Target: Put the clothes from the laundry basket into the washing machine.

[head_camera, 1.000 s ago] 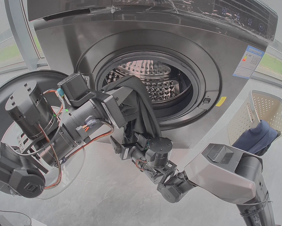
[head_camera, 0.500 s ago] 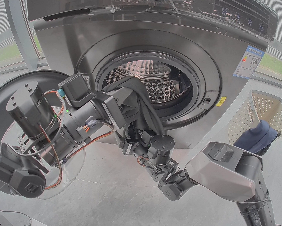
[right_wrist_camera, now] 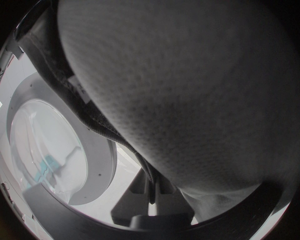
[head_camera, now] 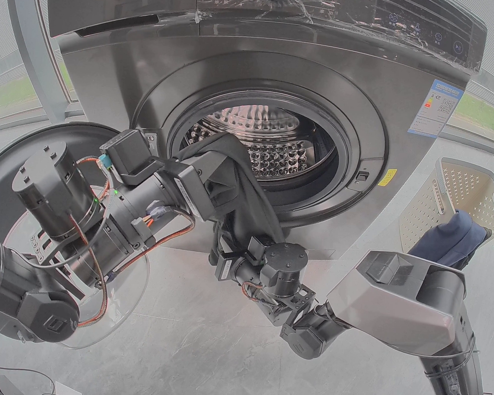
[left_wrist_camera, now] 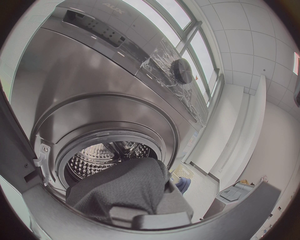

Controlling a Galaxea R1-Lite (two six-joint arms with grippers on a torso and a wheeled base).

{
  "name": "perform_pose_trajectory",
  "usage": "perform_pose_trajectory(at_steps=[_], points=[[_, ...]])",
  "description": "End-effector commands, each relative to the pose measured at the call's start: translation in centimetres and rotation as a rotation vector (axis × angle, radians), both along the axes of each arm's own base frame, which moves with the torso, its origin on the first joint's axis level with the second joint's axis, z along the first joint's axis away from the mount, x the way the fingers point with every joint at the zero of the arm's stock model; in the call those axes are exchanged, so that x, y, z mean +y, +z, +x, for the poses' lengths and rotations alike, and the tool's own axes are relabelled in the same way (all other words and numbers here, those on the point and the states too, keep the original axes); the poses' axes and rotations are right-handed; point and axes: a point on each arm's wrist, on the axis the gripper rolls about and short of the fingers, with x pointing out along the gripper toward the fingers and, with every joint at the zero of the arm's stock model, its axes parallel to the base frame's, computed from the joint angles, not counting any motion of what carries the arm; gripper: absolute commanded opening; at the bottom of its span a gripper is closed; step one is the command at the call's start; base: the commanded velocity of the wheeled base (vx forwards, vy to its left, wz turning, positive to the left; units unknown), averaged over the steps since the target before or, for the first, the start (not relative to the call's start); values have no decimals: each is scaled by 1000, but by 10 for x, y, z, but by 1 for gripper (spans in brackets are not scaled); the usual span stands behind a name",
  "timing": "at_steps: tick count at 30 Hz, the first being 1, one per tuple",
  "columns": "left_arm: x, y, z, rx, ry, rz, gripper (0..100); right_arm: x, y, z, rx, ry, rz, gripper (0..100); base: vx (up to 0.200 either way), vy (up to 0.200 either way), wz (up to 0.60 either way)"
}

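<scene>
Soft daylight pours in from the windows (left_wrist_camera: pixel 203 53) behind the washing machine (head_camera: pixel 254 64), glinting off its steel drum (head_camera: pixel 245 118) and plastic film (head_camera: pixel 323 7), the dark garment (right_wrist_camera: pixel 187 93) looming dim and shadowed, both wrist views bending and blackening at the corners.

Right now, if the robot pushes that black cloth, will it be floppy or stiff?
Probably floppy: the black cloth drapes over the left gripper and sags down to the right gripper. Likely light too, since it hangs in thin folds.
</scene>
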Motion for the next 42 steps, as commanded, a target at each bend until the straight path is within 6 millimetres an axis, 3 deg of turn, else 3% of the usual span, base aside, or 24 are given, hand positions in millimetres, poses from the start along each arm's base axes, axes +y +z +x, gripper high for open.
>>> perform_pose_trajectory(at_steps=[1,4,6,7,13,18,22,28,33,42], points=[[6,-4,9,13,35,8,0,-15,27,-38,2,43,-5,0,0,0,0],[11,-7,14,22,58,14,0,-34,37,-67,21,70,-30,0,0,0,0],[11,-8,15,24,61,16,0,-37,38,-71,23,72,-34,0,0,0,0],[15,-10,19,29,78,19,0,-59,48,-90,27,76,-46,0,0,0,0],[23,-14,17,45,101,28,0,-108,78,-123,24,85,-45,0,0,0,0],[32,-8,9,36,131,15,0,-140,93,-136,-5,58,-55,0,0,0,0],[46,11,-14,6,134,-7,0,-164,106,-132,-68,-17,-58,0,0,0,0],[67,32,-52,-23,115,-20,0,-181,122,-131,-127,-74,-40,0,0,0,0],[78,30,-72,-5,112,-2,0,-186,135,-134,-169,-75,-9,0,0,0,0],[79,18,-73,46,116,39,0,-183,156,-124,-254,-97,27,0,0,0,0]])
